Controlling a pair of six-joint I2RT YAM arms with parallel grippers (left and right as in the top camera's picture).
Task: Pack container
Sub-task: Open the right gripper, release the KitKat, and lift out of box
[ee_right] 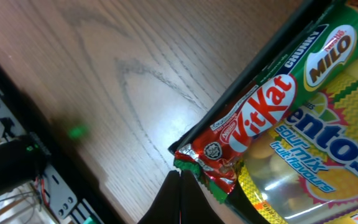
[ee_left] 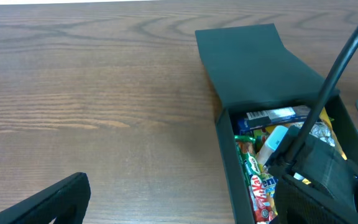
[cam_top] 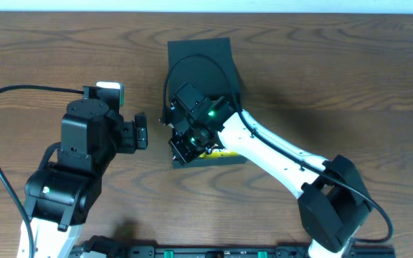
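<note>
- Checking the layout: our matte black rectangular container (ee_left: 227, 163) sits mid-table, long axis running away from us, hinged flat lid (cam_top: 199, 61) lying open on the far side.
- Our right gripper (ee_right: 180, 194) is the nearer one, right over the near end. It's pinched tight, tip just beside the crimped end of the red-and-green KitKat wrapper (ee_right: 253, 115). We can't tell if it's nipping anything.
- Our left gripper (cam_top: 140, 132) hangs spread wide and empty just left of the container, with plenty of brown wooden table (ee_left: 92, 93) on that side.

Red-and-green wrapper (ee_right: 253, 118): KitKat Chunky Milo; yellow bag (ee_right: 316, 162): probably Mentos.
</note>
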